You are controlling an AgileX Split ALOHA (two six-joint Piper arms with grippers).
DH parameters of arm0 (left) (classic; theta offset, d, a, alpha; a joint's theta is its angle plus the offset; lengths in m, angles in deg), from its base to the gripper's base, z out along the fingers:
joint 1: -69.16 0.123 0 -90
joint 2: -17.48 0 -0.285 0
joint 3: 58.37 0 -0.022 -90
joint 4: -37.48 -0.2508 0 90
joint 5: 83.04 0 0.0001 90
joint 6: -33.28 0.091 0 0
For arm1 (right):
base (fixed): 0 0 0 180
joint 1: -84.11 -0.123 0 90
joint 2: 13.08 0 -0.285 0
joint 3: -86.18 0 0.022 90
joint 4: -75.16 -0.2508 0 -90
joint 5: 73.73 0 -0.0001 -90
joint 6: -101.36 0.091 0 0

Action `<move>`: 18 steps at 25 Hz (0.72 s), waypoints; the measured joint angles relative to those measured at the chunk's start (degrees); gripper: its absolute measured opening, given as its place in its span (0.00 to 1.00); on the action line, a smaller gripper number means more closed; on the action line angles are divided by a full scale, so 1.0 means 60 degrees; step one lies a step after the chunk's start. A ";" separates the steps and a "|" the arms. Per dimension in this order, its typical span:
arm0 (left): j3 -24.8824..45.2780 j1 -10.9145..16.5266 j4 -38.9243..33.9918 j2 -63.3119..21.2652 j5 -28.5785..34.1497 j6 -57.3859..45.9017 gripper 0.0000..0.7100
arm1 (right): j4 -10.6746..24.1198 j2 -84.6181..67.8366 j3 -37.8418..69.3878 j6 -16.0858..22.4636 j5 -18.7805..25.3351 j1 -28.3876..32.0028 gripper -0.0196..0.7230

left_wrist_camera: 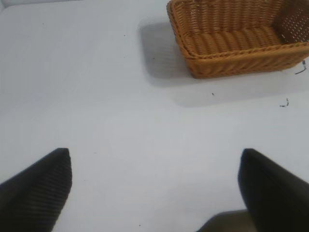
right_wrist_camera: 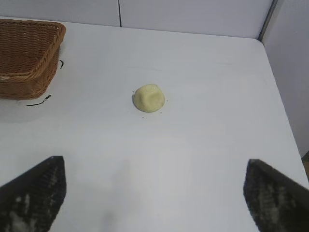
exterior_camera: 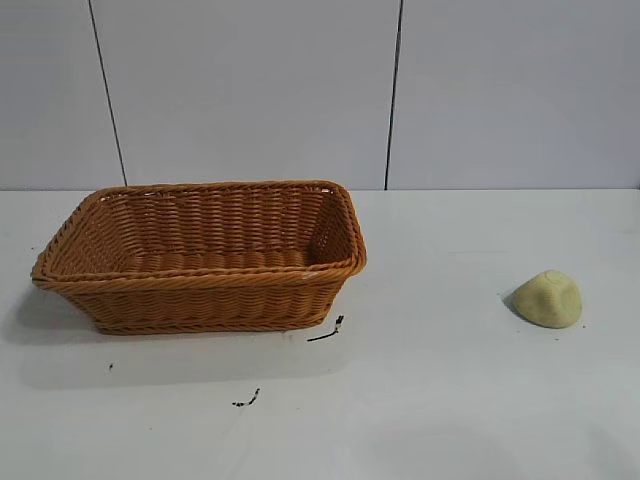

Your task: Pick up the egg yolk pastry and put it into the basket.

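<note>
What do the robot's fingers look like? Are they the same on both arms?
Only the fingertips show, in the wrist views. The left gripper has two black, wedge-shaped fingers with fine ridged lines across the inner face. The right gripper has the same black wedge fingers, ridged too, but with pale, worn-looking speckles. No cables or other arm parts are visible.

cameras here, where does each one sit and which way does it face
Exterior view: off the rig, looking across the table at the basket and egg yolk pastry; no robot part shows.
Left wrist view: on the left arm, facing the basket; left gripper open.
Right wrist view: on the right arm, facing the pastry; right gripper open.
All three share the basket.
</note>
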 joint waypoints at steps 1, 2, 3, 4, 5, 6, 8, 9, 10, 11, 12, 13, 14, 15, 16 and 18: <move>0.0000 0.0000 0.0000 0.0000 0.0000 0.0000 0.98 | 0.0000 0.0000 0.0000 0.0000 0.0000 0.0000 0.96; 0.0000 0.0000 0.0000 0.0000 0.0000 0.0000 0.98 | 0.0000 0.0000 0.0000 0.0000 0.0000 0.0000 0.96; 0.0000 0.0000 0.0000 0.0000 0.0000 0.0000 0.98 | 0.0000 0.0000 0.0000 0.0000 0.0000 0.0000 0.96; 0.0000 0.0000 0.0000 0.0000 0.0000 0.0000 0.98 | 0.0000 0.0000 0.0000 0.0000 0.0000 0.0000 0.96; 0.0000 0.0000 0.0000 0.0000 0.0000 0.0000 0.98 | 0.0000 0.0000 0.0000 0.0000 0.0000 0.0000 0.96; 0.0000 0.0000 0.0000 0.0000 0.0000 0.0000 0.98 | 0.0000 0.0000 0.0000 0.0000 0.0000 0.0000 0.96; 0.0000 0.0000 0.0000 0.0000 0.0000 0.0000 0.98 | 0.0000 0.0000 0.0000 0.0000 0.0000 0.0000 0.96; 0.0000 0.0000 0.0000 0.0000 0.0000 0.0000 0.98 | 0.0000 0.0000 0.0000 0.0000 0.0000 0.0000 0.96; 0.0000 0.0000 0.0000 0.0000 0.0000 0.0000 0.98 | 0.0000 0.0000 0.0000 0.0000 0.0000 0.0000 0.96; 0.0000 0.0000 0.0000 0.0000 0.0000 0.0000 0.98 | 0.0012 0.0036 0.0000 0.0000 0.0000 0.0000 0.96; 0.0000 0.0000 0.0000 0.0000 0.0000 0.0000 0.98 | 0.0033 0.0143 0.0000 0.0000 -0.0010 0.0000 0.96; 0.0000 0.0000 0.0000 0.0000 0.0000 0.0000 0.98 | 0.0033 0.0287 0.0000 0.0000 -0.0010 0.0000 0.96; 0.0000 0.0000 0.0000 0.0000 0.0000 0.0000 0.98 | 0.0041 0.0528 -0.0037 0.0000 -0.0033 0.0000 0.96; 0.0000 0.0000 0.0000 0.0000 0.0000 0.0000 0.98 | 0.0040 0.0827 -0.0102 0.0000 -0.0110 0.0000 0.96; 0.0000 0.0000 0.0000 0.0000 0.0000 0.0000 0.98 | 0.0040 0.1189 -0.0198 0.0000 -0.0236 0.0000 0.96; 0.0000 0.0000 0.0000 0.0000 0.0000 0.0000 0.98 | 0.0040 0.2020 -0.0452 0.0000 -0.0444 0.0000 0.96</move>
